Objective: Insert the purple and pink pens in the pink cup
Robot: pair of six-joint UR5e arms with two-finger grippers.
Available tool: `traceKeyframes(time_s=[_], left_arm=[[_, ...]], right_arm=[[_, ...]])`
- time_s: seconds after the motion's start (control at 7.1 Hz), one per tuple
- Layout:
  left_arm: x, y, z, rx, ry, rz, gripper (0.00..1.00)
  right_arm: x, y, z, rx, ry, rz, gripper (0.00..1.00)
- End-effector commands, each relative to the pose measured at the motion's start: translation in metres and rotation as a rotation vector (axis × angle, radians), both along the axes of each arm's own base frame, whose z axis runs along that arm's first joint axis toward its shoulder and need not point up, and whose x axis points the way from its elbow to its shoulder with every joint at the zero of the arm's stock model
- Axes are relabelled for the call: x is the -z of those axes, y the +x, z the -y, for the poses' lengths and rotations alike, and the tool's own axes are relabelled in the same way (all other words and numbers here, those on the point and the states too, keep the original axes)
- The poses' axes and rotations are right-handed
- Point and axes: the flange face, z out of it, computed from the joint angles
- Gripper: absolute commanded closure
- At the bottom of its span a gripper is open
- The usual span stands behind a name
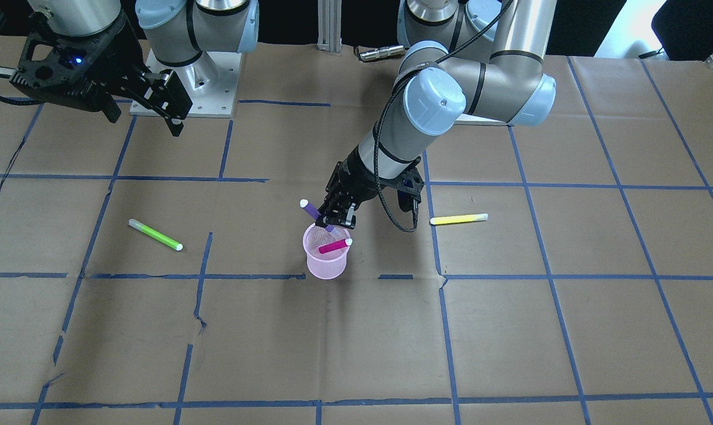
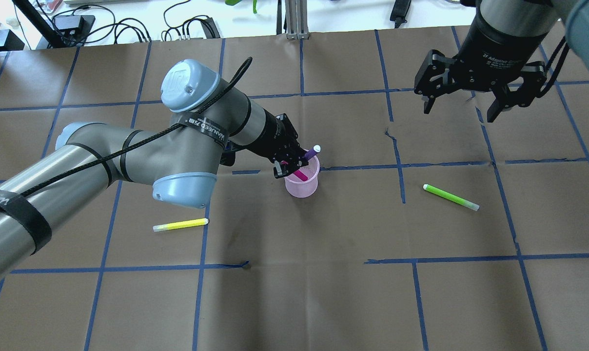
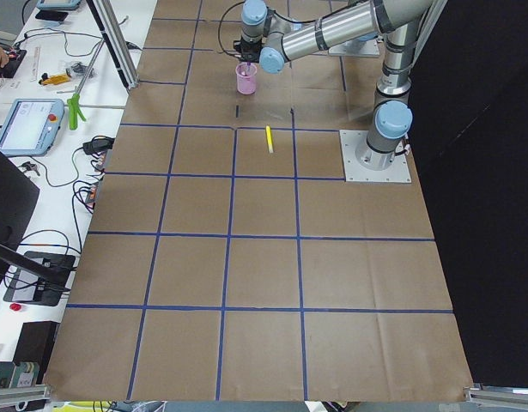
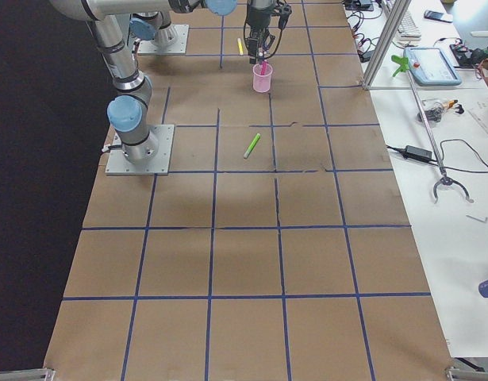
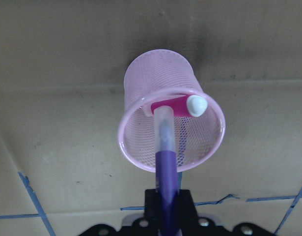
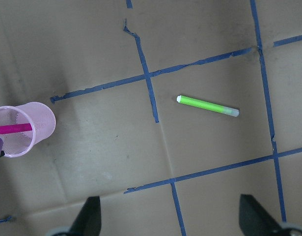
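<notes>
holding the purple pen tilted in the clamped left gripper, lower end at the mouth of the pink cup; inside, leaning on the rim, the pink pen. right gripper spread open, well apart.

Table: brown paper gridded with blue tape, running away from me.
Left arm: the near one; its base sits toward my right edge, and the arm reaches across to the far end.
Left gripper: just above the cup; too small for me to judge how the jaws stand.
Cup: pink, upright, at the far end.
Yellow pen: flat on the paper, nearer me than the cup and apart from it.
Side bench: pendant and cables along my left.
</notes>
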Motion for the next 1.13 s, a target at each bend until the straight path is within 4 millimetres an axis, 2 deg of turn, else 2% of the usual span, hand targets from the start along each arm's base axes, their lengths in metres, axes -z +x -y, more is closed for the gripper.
traceKeyframes(time_s=[0.0, 0.14, 0.28, 0.56, 0.85, 0.99], left_arm=[[0.004, 0.000, 0.000, 0.003, 0.003, -0.001, 0.99], [0.012, -0.001, 0.005, 0.003, 0.014, 0.000, 0.99], [0.020, -0.003, 0.010, 0.003, 0.025, 0.003, 0.89], [0.019, -0.003, 0.009, -0.004, 0.018, 0.013, 0.02], [0.003, -0.002, 0.009, -0.008, -0.011, 0.008, 0.02], [-0.015, 0.005, 0.014, -0.020, -0.079, 0.083, 0.02]], right_arm=[[0.001, 0.000, 0.001, 0.000, 0.004, 0.000, 0.00], [0.001, 0.000, 0.000, 0.000, 0.001, 0.002, 0.00], [0.004, 0.000, 0.002, 0.000, 0.007, 0.003, 0.00], [0.006, 0.000, 0.003, -0.011, 0.012, 0.005, 0.00], [0.002, 0.003, 0.000, -0.016, 0.005, 0.032, 0.00], [0.005, 0.002, -0.002, -0.019, 0.011, 0.030, 0.00]])
